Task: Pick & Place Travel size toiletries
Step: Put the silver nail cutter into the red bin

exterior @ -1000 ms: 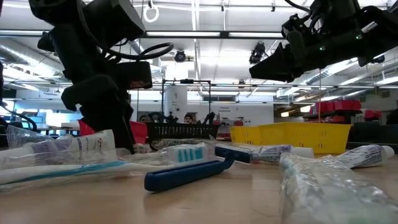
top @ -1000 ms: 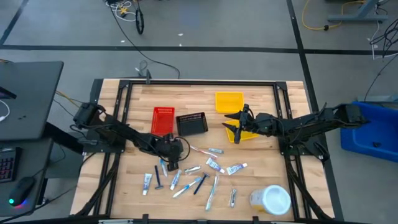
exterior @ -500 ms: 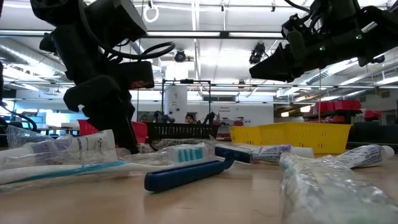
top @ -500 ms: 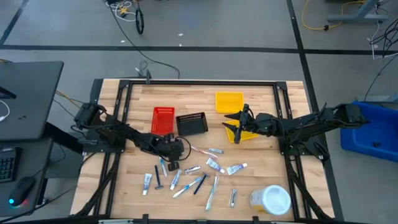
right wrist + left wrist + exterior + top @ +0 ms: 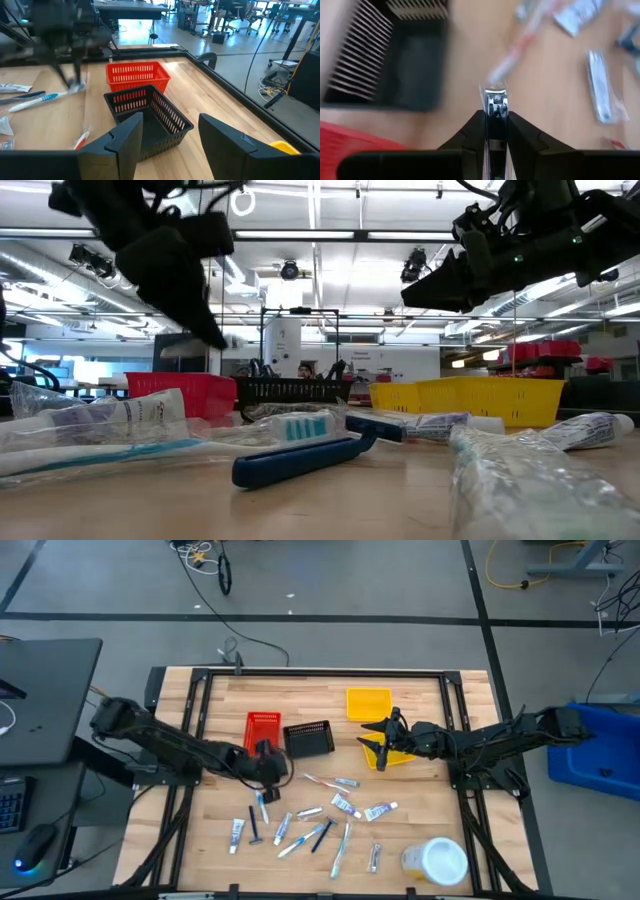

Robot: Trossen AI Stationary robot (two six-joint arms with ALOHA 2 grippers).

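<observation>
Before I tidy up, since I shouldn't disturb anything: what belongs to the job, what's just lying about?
Job: small silvery metal item in left gripper; white-and-blue mini tubes; thin toothbrushes; red bin; black bin; yellow bin.
Lying about: big yellowish white-lidded jar.

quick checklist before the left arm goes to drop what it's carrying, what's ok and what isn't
1. Grip: the left gripper is shut on a small silvery nail clipper, pinched between its dark fingers. Ok.
2. Lift: in the low view the left gripper hangs above the items on the table. Ok.
3. Position: in the high view the left gripper is beside the red slatted bin and the black slatted bin, not over either. Not ok yet.
4. Which bin it belongs in: cannot tell.
5. Black bin's inside looks free. Ok.
6. Right gripper is open by the yellow bin, apart from the left arm. Ok.
</observation>
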